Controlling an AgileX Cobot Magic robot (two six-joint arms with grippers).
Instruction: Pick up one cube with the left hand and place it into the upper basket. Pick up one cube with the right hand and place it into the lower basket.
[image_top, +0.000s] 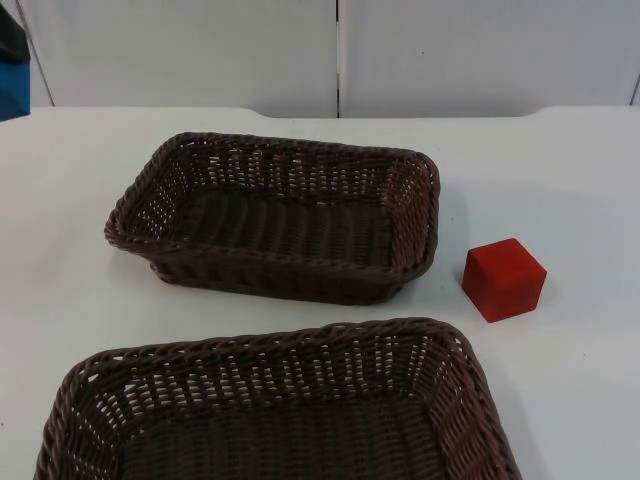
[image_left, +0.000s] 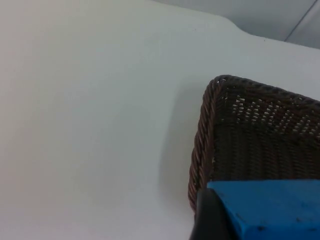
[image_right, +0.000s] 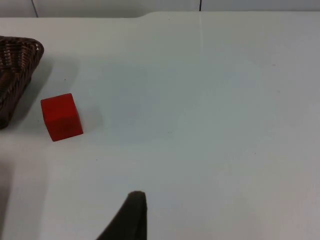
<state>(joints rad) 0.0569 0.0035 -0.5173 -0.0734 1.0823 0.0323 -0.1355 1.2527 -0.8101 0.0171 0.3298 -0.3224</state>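
left gripper (image_left: 235, 215) pinching blue cube (image_left: 270, 210) just beside upper brown wicker basket (image_top: 270, 215), early release risks rim bounce-out | right gripper (image_right: 131, 220) jaw state untellable | red cube (image_top: 503, 279) on white table (image_top: 560, 180), right of basket

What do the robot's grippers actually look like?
Little shows. The left gripper, above a wicker basket's corner and shut on the blue cube, has a smooth matte black fingertip with a rounded edge. The right gripper, above the white table near the red cube, is equally black, tapering to a narrow rounded end. No markings are visible.
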